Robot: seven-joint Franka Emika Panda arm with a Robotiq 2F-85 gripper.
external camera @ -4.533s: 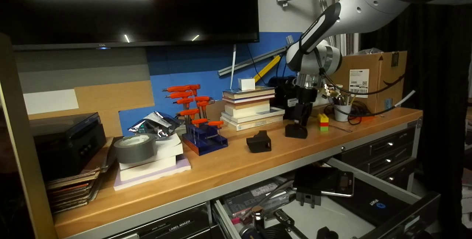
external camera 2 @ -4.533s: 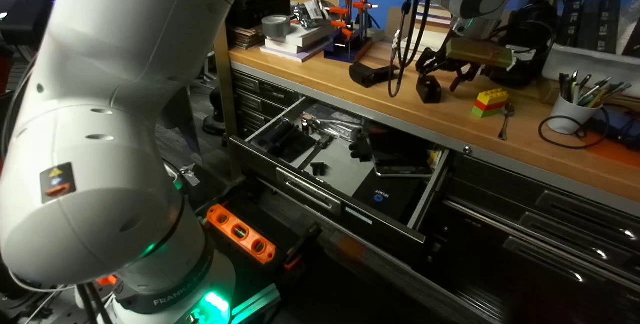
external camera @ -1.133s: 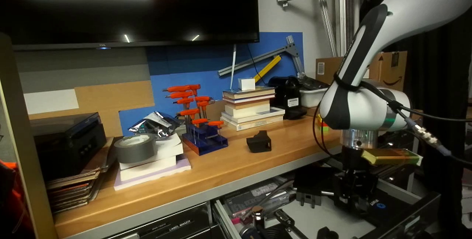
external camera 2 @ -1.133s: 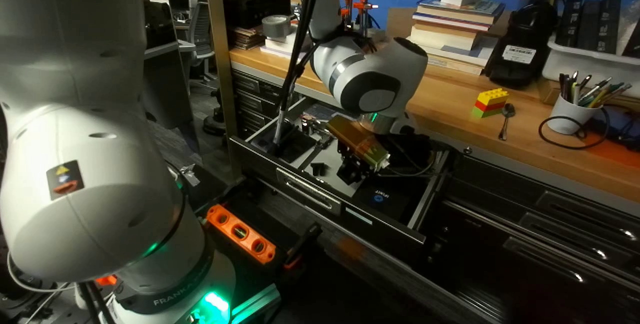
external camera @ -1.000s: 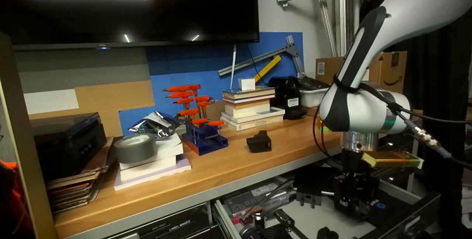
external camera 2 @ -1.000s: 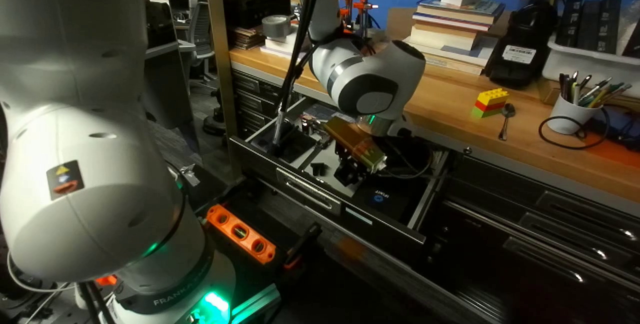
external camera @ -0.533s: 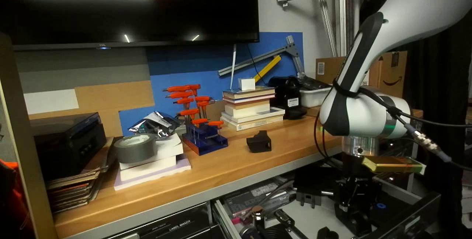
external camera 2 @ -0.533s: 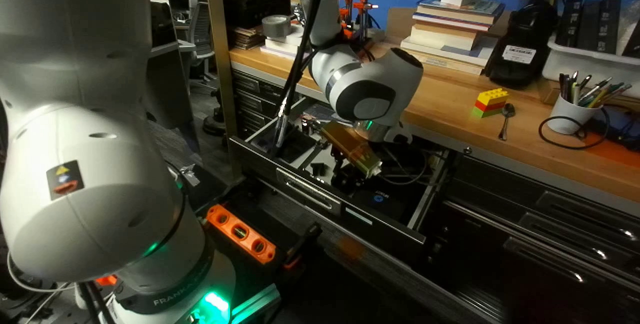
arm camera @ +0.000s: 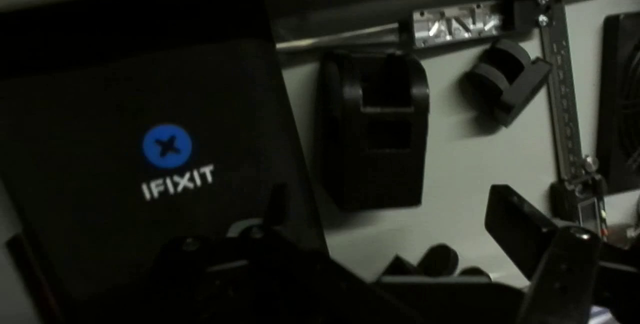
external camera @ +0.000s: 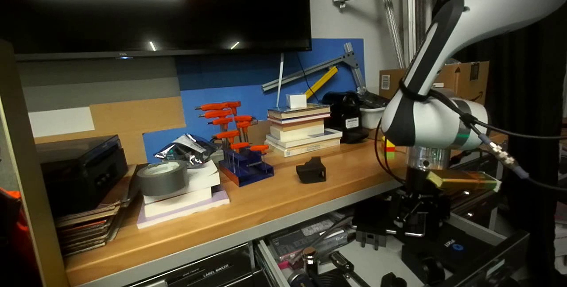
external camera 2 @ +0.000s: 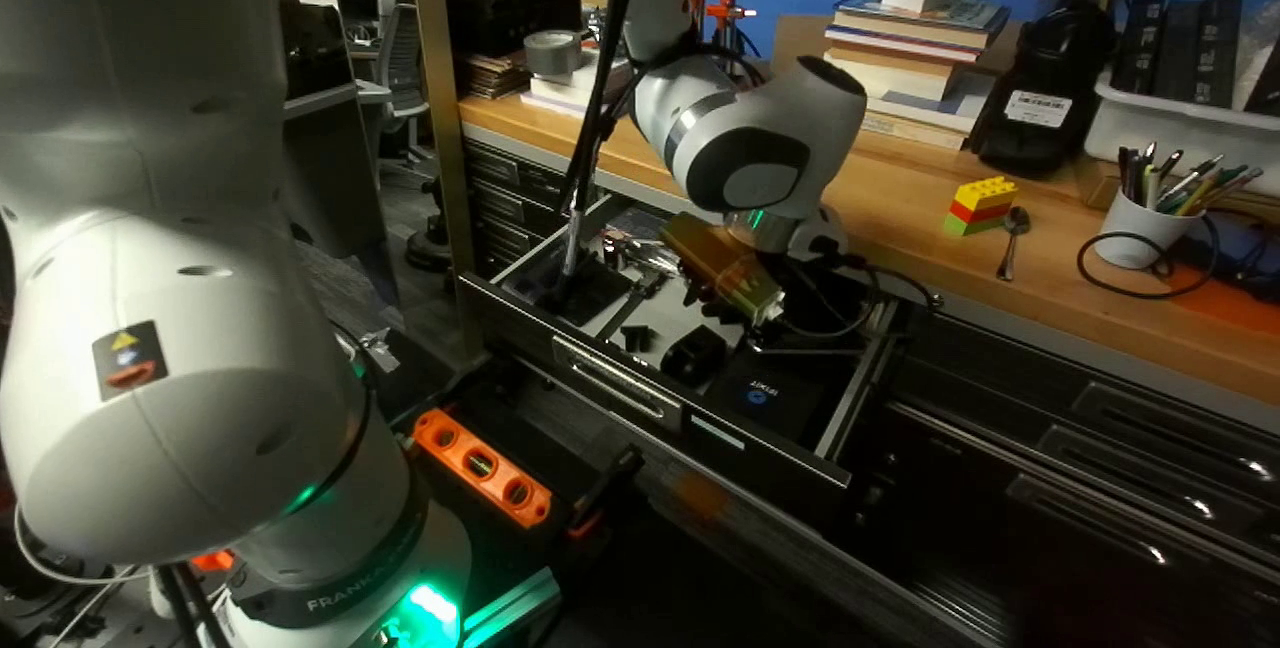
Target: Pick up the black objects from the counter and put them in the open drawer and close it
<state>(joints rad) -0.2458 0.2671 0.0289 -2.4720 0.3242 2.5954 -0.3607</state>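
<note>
Item, black block [arm camera: 380, 174]: chunky, matte, two rounded lugs flanking a square notch, rectangular recess adjoining; in the open drawer [external camera 2: 620, 375], below my fingers [arm camera: 520, 229] and clear of them; I see these spread apart. Item, second black block [external camera: 310, 172]: angular, peaked; on the worktop [external camera: 274, 198], well apart from the fingers.

I read IFIXIT on a black case [arm camera: 160, 99], LABEL MAKER on a drawer front [external camera: 208, 264], FRANKA on an arm band [external camera 2: 375, 560], a warning triangle [external camera 2: 121, 340] on a sticker [external camera 2: 128, 360]
</note>
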